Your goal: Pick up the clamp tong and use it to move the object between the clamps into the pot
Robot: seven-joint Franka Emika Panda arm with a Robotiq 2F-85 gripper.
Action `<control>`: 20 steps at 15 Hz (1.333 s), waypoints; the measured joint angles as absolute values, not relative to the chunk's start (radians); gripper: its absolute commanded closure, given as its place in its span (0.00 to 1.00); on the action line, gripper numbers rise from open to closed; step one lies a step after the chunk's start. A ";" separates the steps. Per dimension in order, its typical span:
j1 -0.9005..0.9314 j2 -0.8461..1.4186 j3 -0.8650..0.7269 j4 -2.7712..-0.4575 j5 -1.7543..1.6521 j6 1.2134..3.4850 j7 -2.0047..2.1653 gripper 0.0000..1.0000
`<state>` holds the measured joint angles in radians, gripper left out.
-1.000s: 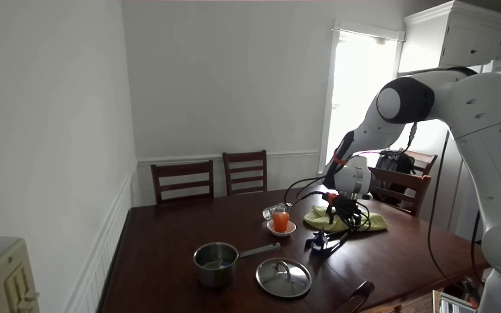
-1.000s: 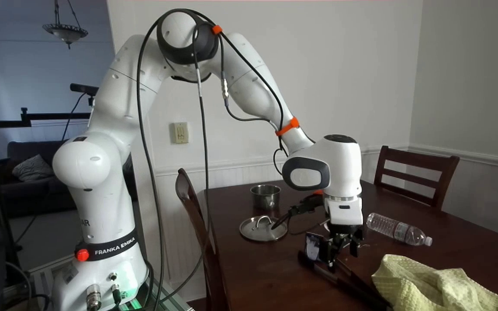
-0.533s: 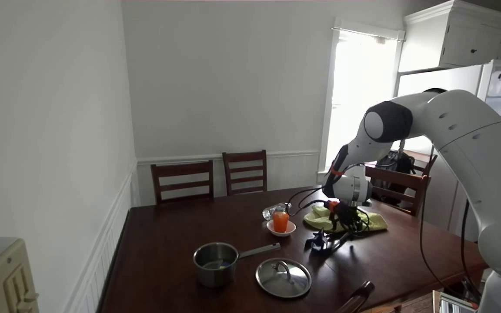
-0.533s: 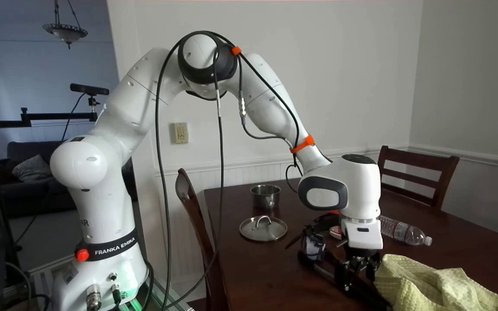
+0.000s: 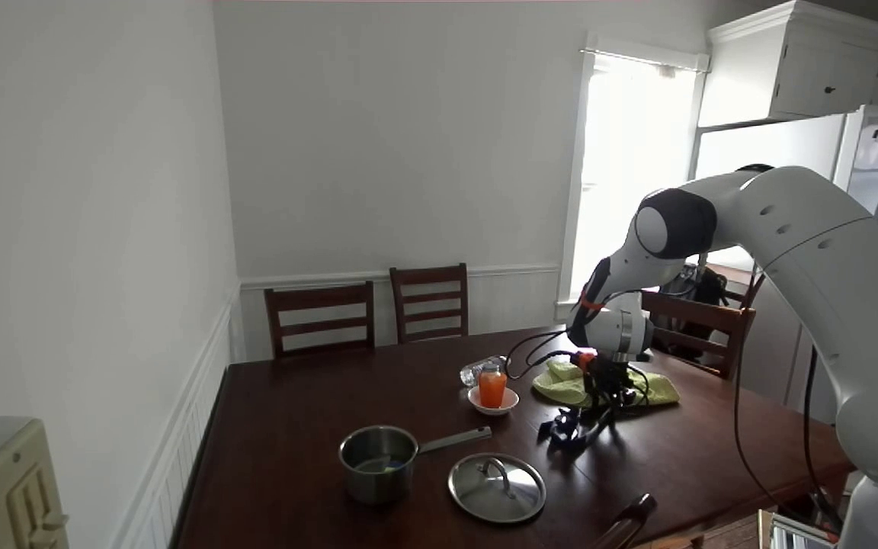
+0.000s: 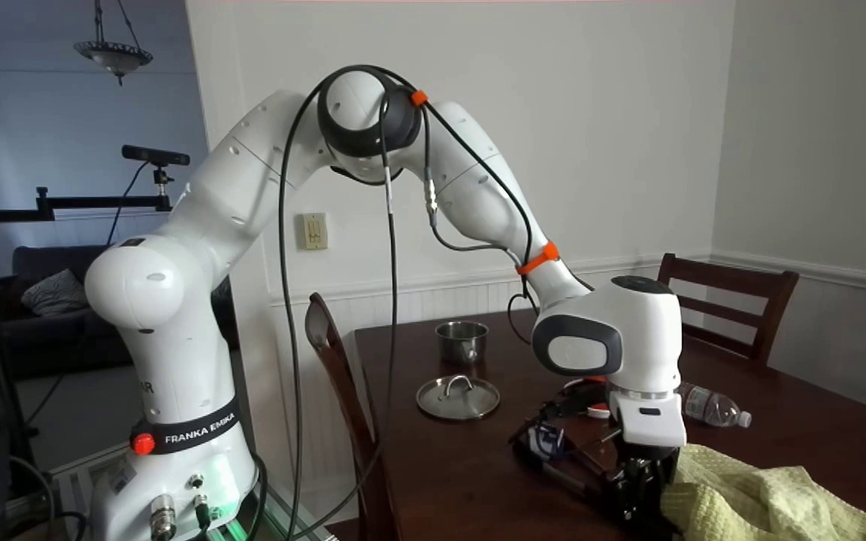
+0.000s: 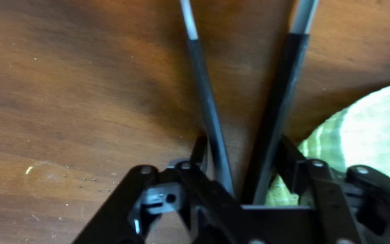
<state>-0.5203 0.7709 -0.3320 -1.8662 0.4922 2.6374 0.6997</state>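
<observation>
The clamp tong (image 5: 600, 424) lies on the table, slim and black; it also shows in an exterior view (image 6: 570, 479). Its two arms run between my fingers in the wrist view (image 7: 212, 113). A small dark blue and white object (image 5: 563, 428) sits at the tong's clamp end, also visible in an exterior view (image 6: 546, 441). My gripper (image 7: 243, 149) is low over the tong, its fingers closing on both arms from outside; the arms stay apart. It also shows in both exterior views (image 5: 610, 398) (image 6: 634, 500). The steel pot (image 5: 376, 482) (image 6: 461, 347) stands upright.
The lid (image 5: 485, 499) (image 6: 457, 402) lies near the pot. A white bowl (image 5: 492, 410) holds an orange jar (image 5: 493, 387). A clear bottle (image 5: 477, 374) lies behind it. A yellow-green cloth (image 5: 559, 387) (image 6: 771, 488) (image 7: 381, 132) lies against the gripper's side.
The arm has come down to the tong, and the fingers have drawn closer together. The tong's clamp end and the object between its clamps have shifted slightly. Pot and lid have not moved.
</observation>
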 measured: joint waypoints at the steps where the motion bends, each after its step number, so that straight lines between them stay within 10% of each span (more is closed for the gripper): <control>1: -0.519 0.763 -0.334 -1.865 0.492 2.634 0.700 0.83; 20: -0.538 0.404 -0.345 -1.881 0.714 2.117 0.670 0.91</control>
<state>-0.5380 0.4041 -0.3447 -1.8811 0.7140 2.1169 0.6702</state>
